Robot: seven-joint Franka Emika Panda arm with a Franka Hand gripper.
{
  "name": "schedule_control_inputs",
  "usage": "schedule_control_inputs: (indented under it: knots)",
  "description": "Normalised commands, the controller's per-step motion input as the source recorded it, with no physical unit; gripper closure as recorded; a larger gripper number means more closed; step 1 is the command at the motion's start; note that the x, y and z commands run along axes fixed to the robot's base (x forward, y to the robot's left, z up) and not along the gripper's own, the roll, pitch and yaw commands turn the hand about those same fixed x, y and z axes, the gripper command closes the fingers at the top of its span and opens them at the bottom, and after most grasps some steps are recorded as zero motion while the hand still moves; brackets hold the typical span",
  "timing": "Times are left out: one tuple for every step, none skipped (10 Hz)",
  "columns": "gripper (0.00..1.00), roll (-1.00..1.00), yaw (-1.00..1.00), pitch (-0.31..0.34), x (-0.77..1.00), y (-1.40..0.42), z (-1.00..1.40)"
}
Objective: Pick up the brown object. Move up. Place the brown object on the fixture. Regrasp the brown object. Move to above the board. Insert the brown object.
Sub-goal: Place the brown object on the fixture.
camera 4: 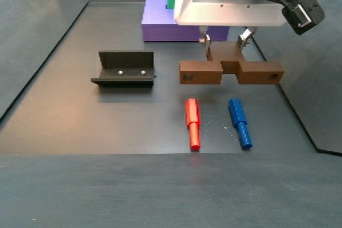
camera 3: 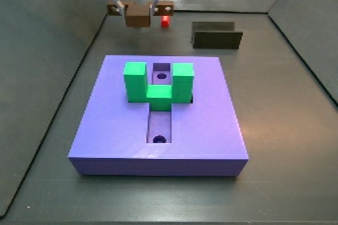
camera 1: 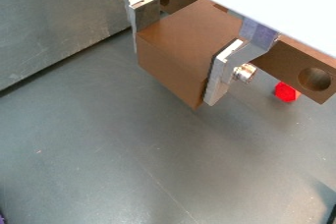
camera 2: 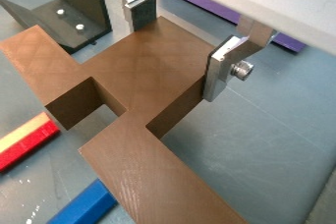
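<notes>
Gripper (camera 4: 225,40) low over the floor, pointing down, fingers (camera 2: 229,66) clamping the brown object (camera 4: 230,71)

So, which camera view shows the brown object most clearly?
A side view shows the whole brown object off the floor, with the gripper astride its narrow middle. A wrist view shows it close but cropped; the other wrist view shows only parts.

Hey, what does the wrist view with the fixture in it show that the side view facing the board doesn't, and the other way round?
Only the wrist view: the blue bar. Only the side view: the green block and the whole board. Both: the gripper closed on the brown object, plus the fixture.
</notes>
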Motion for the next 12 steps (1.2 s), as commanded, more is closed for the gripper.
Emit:
schedule_control_inputs:
  knots:
    - [1.00,-0.60,0.00,0.000,0.75,-0.10,0.24]
    - [1.00,-0.77,-0.04,0.000,0.77,-0.09,0.38]
    - [1.00,-0.81,-0.09,0.009,0.84,-0.10,0.44]
    - [1.00,-0.85,-0.17,0.131,0.93,-0.11,0.45]
    - [1.00,-0.87,-0.20,0.146,0.91,-0.11,0.45]
    - [1.00,-0.87,-0.23,0.151,0.90,-0.07,0.35]
    - [1.00,-0.76,-0.18,0.071,0.93,0.00,0.02]
    - [1.00,-0.68,-0.18,0.103,0.93,0.00,0.00]
    - [1.00,-0.71,-0.19,0.049,0.93,0.00,0.02]
    - [1.00,-0.80,-0.16,0.009,0.92,0.00,0.10]
    - [1.00,-0.88,-0.12,0.000,0.86,0.00,0.20]
    - [1.00,-0.87,-0.08,-0.063,0.81,0.00,0.21]
